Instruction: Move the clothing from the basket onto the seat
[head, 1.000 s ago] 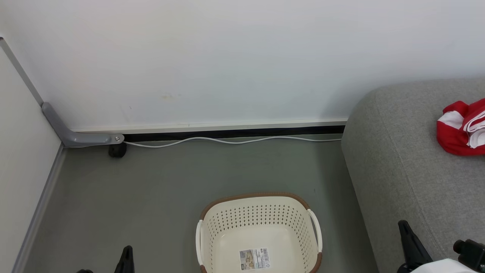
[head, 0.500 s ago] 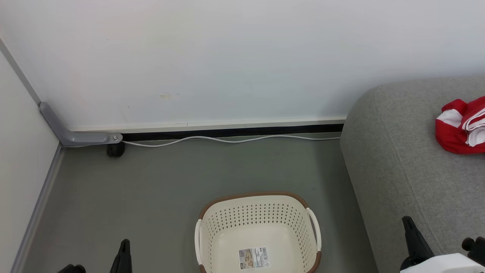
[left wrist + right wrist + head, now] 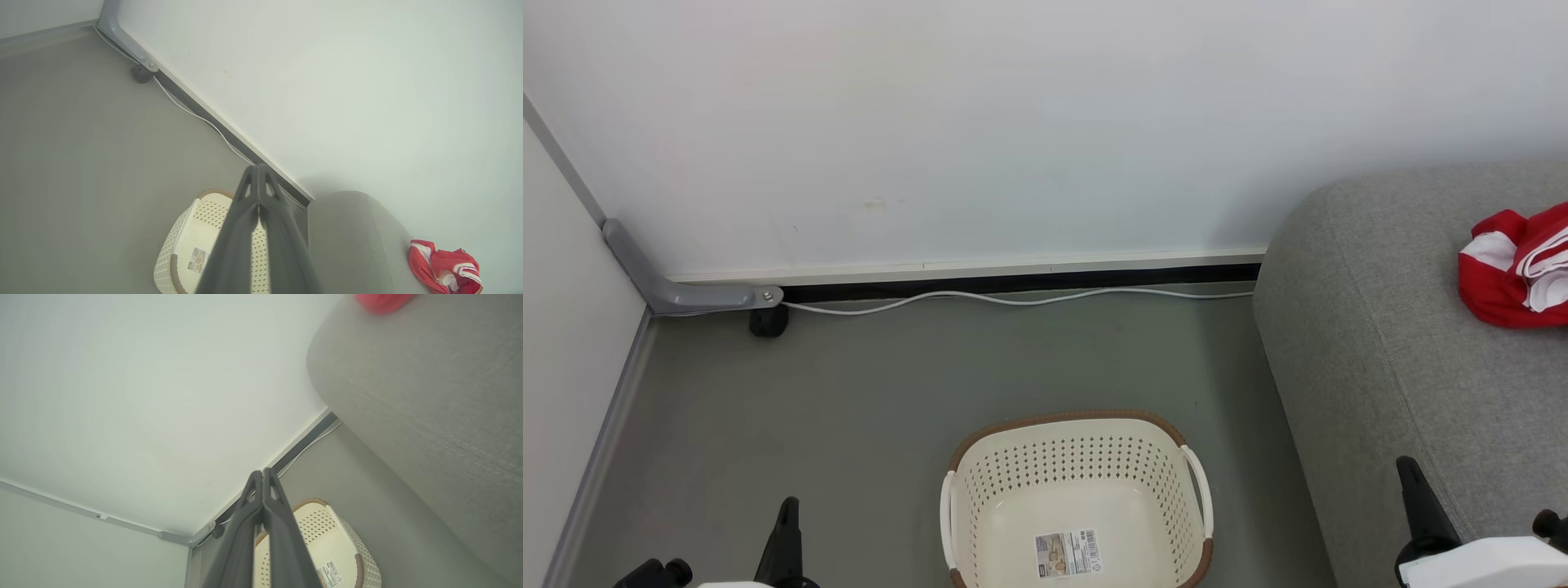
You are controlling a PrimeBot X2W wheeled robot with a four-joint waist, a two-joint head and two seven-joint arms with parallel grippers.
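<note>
The barcode label (image 3: 1068, 554) in the laundry basket (image 3: 1078, 469), lower centre, is unreadable. The left gripper (image 3: 258, 170) and right gripper (image 3: 262, 473), both pinched shut and empty, sit slightly higher than before.

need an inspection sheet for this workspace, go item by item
surface: grey floor, the basket stands on it
job's things: cream basket upright beside the sofa, no clothing seen in it, a paper label on its bottom; red and white clothing bunched on the sofa
clutter: nothing seen
grippers: left gripper shut, holding nothing, to the left of the basket; right gripper shut, holding nothing, in front of the sofa
cables: white cable along the foot of the wall, apart from the basket
surroundings: white wall behind; grey bracket and small black wheel in the left corner
</note>
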